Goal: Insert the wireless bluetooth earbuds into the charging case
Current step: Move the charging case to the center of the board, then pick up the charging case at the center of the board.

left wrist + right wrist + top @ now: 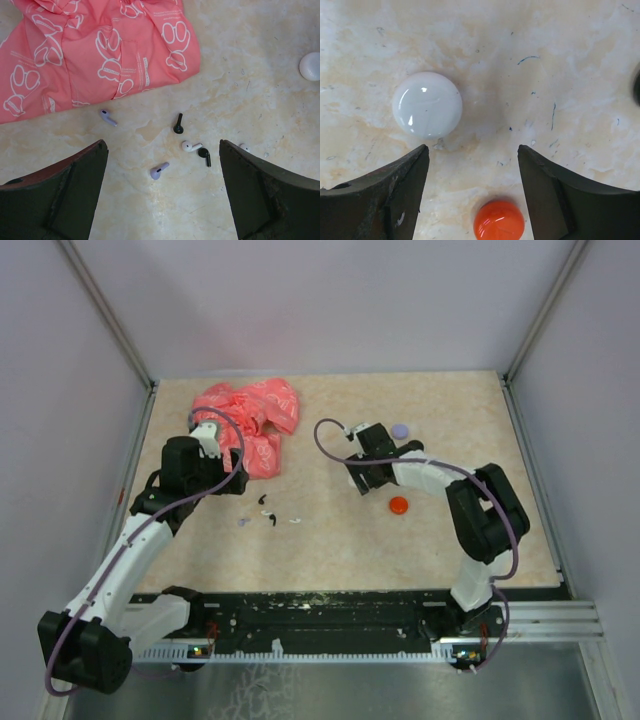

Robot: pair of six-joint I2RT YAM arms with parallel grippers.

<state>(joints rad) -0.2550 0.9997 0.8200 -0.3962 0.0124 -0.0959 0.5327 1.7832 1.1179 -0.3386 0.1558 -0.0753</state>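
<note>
Several tiny stemmed earbuds lie loose on the table just below the pink bag. In the left wrist view I see two pale purple ones [107, 117] [159, 171], two black ones [177, 125] [205, 156] and two white ones [190, 146]. From above they show as small specks [268, 512]. My left gripper [162, 147] [232, 483] hangs open and empty above them. My right gripper [472, 155] [362, 478] is open and empty, low over the table between a white round disc [427, 104] and an orange round disc [499, 220] [399, 505].
A crumpled pink printed bag [248, 423] [90, 50] lies at the back left, its edge close to the earbuds. A pale purple round disc [401, 429] sits behind the right gripper. The white disc also shows at the left wrist view's right edge [311, 66]. Walls enclose the table.
</note>
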